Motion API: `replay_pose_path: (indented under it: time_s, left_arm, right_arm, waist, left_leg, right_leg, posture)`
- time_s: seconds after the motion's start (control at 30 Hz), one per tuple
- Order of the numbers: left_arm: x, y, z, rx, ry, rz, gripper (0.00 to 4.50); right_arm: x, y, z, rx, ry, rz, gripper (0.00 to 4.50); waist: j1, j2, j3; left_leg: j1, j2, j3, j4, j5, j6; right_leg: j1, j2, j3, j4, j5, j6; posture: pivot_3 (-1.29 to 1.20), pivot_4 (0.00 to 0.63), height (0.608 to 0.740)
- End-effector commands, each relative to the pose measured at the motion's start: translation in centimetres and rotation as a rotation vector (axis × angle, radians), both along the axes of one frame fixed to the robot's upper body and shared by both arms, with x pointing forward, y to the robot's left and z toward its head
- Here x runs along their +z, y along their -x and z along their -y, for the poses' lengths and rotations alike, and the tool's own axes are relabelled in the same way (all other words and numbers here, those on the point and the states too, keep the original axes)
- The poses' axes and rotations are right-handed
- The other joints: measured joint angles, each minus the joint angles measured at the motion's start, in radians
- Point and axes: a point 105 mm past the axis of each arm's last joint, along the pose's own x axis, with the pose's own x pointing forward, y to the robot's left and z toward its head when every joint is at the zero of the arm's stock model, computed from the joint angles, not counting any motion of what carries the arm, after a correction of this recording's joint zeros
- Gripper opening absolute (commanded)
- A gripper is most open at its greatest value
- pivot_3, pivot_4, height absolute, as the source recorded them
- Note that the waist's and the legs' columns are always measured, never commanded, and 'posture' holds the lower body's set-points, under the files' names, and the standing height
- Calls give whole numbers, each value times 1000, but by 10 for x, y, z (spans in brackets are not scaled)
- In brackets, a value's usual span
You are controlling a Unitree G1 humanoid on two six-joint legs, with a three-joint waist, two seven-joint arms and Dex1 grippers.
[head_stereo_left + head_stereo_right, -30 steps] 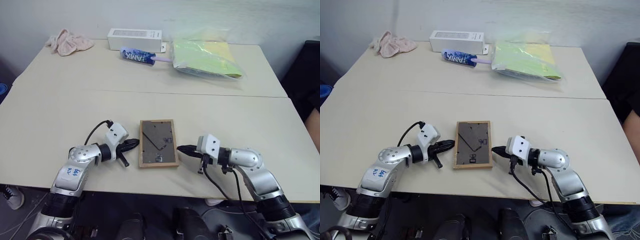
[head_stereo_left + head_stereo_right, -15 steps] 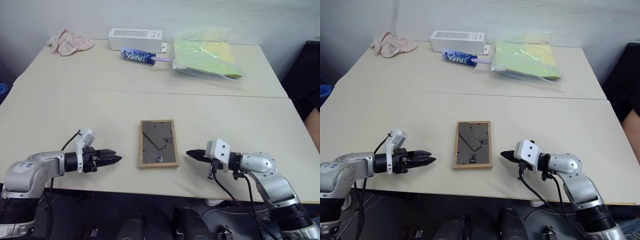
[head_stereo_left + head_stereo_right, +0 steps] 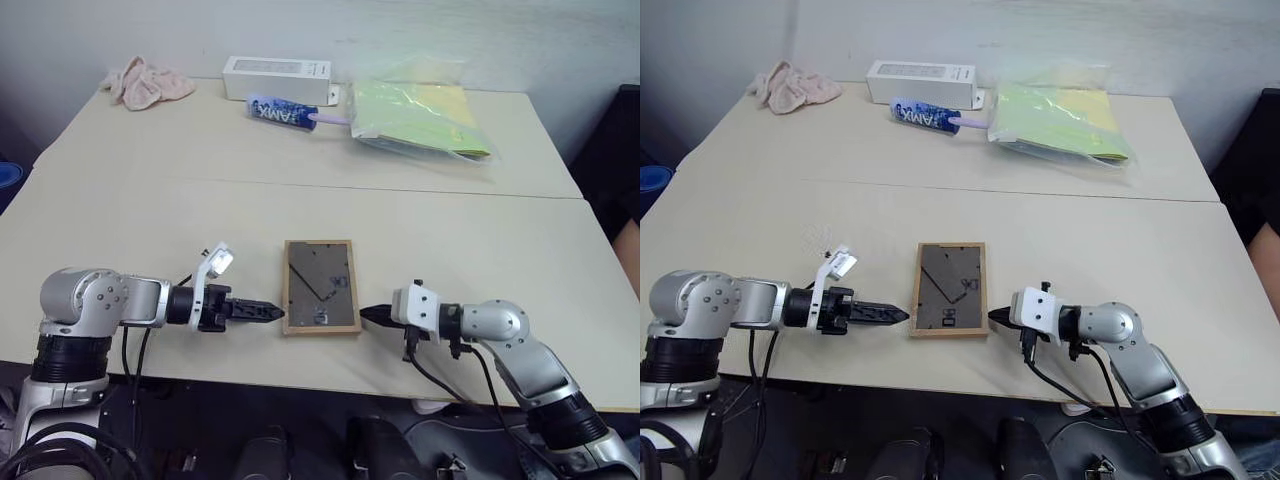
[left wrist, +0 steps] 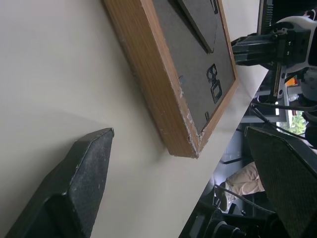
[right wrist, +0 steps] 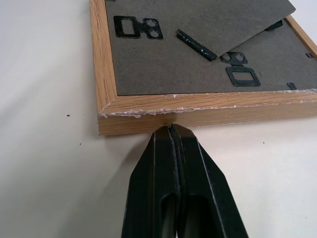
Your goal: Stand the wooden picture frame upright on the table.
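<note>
A wooden picture frame (image 3: 319, 300) lies flat, back panel up, near the front edge of a pale table (image 3: 140, 210), its long axis running away from the robot. To its left, the left gripper (image 3: 262, 313) points rightward at the frame's left side near the front corner, fingers spread wide, tips just beside the wood. To its right, the right gripper (image 3: 370, 316) points leftward, fingers pressed together and holding nothing, tip at the frame's right edge. Both sit about equally close, flanking the frame across its short width
</note>
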Motion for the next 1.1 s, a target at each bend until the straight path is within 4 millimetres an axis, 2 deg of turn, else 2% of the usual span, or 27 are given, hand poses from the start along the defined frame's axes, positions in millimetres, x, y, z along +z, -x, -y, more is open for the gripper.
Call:
replay_pose_path:
  time_s: [0.03,0.13,0.3,0.6,0.7,0.83,0.93,1.0,1.1]
  left_arm:
    - [-16,4,1,11,-34,-88,4478]
    - [-18,6,7,-2,-23,-110,4478]
    - [-27,7,23,-40,-38,-153,4478]
    - [-23,-6,46,-24,30,-174,4478]
    - [-22,-8,47,-9,43,-175,3919]
    - [-23,-9,42,27,49,-171,2793]
    - [-22,-9,35,65,62,-144,1963]
    - [-16,-14,32,118,121,-102,1526]
    - [0,-17,27,140,186,143,1295]
  right_arm:
    - [15,1,10,-12,-14,47,0]
    - [11,4,10,-7,-3,35,0]
    - [10,4,-8,21,-28,36,0]
    - [7,2,-19,32,-15,35,0]
    - [6,2,-20,28,-14,36,0]
    - [6,1,-16,11,-14,37,0]
    - [10,0,-3,-8,-33,36,0]
    - [19,1,6,-19,-97,12,0]
    - [46,5,12,11,-270,-51,575]
  waist:
    - [1,0,0]
    - [3,0,0]
    - [4,1,-2]
    - [10,2,-3]
    - [7,2,-3]
    - [3,2,-3]
    - [3,2,-3]
    - [3,2,-3]
    - [-2,2,-3]
  left_leg:
    - [0,0,0,0,0,0]
    - [0,0,0,1,0,0]
    - [2,0,-1,1,0,0]
    - [1,-2,-1,6,0,0]
    - [1,-2,-1,6,0,0]
    - [1,-1,-1,7,0,0]
    - [1,-1,-1,7,-1,-1]
    - [1,-1,-1,8,-1,-1]
    - [1,-1,-1,7,-1,-1]
  right_leg:
    - [0,0,0,0,0,0]
    - [1,0,0,0,0,0]
    - [3,0,0,0,0,0]
    - [4,-1,-1,0,0,1]
    - [4,-1,-1,0,0,1]
    - [4,0,-1,0,0,1]
    - [3,0,-1,0,-1,1]
    - [3,0,-1,0,-1,1]
    - [4,0,-1,-1,-1,1]
  posture:
    - [0,150,740]
    - [0,150,740]
    - [0,150,740]
    - [0,150,740]
    - [0,150,740]
    - [0,150,740]
    - [0,150,740]
    - [0,150,740]
    - [0,150,740]
